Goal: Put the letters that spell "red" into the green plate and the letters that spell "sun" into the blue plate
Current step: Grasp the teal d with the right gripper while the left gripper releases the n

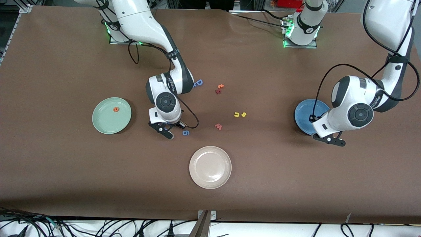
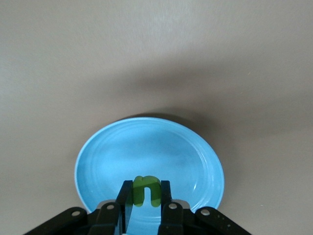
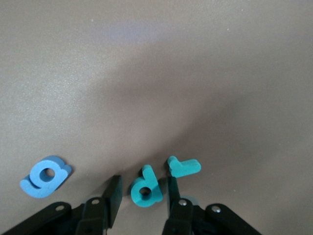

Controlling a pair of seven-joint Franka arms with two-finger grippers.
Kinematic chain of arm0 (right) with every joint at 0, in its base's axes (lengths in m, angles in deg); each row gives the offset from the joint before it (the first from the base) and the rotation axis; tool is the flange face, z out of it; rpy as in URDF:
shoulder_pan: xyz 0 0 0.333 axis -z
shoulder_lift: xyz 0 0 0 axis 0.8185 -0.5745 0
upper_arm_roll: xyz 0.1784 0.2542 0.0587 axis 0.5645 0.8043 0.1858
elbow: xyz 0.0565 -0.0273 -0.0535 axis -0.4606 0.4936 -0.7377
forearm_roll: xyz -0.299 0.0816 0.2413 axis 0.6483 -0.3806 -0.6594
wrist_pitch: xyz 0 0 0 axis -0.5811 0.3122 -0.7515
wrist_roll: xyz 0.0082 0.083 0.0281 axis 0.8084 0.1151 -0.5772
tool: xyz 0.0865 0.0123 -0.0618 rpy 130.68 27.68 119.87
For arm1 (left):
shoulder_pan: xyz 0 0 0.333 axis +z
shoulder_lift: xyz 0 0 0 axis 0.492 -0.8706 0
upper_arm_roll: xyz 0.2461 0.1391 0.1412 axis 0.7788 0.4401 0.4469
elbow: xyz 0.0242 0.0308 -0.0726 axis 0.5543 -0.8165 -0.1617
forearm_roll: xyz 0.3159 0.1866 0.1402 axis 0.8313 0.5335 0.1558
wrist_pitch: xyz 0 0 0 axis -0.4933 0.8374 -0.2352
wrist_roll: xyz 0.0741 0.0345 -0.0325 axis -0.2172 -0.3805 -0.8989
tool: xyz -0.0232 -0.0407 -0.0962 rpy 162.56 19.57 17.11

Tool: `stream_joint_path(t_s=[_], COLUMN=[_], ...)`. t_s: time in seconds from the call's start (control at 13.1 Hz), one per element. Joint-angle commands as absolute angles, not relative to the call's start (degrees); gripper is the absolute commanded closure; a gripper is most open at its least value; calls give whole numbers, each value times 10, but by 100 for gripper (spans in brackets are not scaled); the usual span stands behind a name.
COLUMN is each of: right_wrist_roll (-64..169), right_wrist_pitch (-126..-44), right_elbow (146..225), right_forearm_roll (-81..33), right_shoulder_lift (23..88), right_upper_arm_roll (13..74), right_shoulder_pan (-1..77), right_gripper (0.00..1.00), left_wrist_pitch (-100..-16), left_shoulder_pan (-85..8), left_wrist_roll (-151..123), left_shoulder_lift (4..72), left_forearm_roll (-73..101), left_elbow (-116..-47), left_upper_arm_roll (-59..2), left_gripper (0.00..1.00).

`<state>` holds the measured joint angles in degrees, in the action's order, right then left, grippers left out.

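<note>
Letters u (image 1: 236,114) and s (image 1: 243,114) lie mid-table in our front view; the e (image 1: 115,109) sits in the green plate (image 1: 102,126). Left wrist view: our left gripper (image 2: 146,192) clamps the n (image 2: 145,190) over the blue plate (image 2: 107,156). Right wrist view: our right gripper (image 3: 142,188) stands half-open around the d (image 3: 145,187), r (image 3: 183,166) and g (image 3: 44,176) beside.
</note>
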<state>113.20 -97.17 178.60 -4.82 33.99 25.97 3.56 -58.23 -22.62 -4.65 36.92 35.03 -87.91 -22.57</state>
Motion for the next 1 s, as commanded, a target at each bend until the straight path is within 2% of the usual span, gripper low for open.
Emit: stream_joint_path(t_s=[0.0, 0.15, 0.31, 0.38, 0.61, 0.69, 0.84, 0.92], right_wrist_roll=[1135, 1136, 1136, 1135, 1134, 1132, 1123, 1116], right_wrist_pitch=[-998, -999, -999, -999, -997, -997, -989, -966], right_elbow=[1811, 1812, 1812, 1812, 1812, 1812, 1805, 1797], right_forearm_roll=[-58, -58, -58, -58, -58, -58, -55, -52], right_shoulder_lift=[342, 342, 342, 342, 342, 343, 349, 355], right_upper_arm_roll=[255, 255, 255, 255, 255, 254, 248, 239], right_shoulder_pan=[24, 23, 23, 23, 23, 23, 25, 26], right_gripper=[55, 61, 61, 62, 76, 80, 83, 83], left_wrist_pitch=[-640, -658, -667, -666, -628, -614, -609, -608], left_shoulder_pan=[-197, -193, -188, -188, -200, -207, -230, -244], left_wrist_roll=[-28, -27, -28, -28, -41, -41, -42, -46], left_shoulder_lift=[361, 338, 337, 338, 367, 380, 407, 416], left_forearm_roll=[310, 308, 308, 308, 276, 267, 245, 239], left_elbow=[-928, -938, -941, -941, -928, -923, -922, -925], left_upper_arm_roll=[-231, -229, -229, -229, -232, -234, -235, -234], left_gripper=[70, 70, 70, 63, 50, 44, 22, 0])
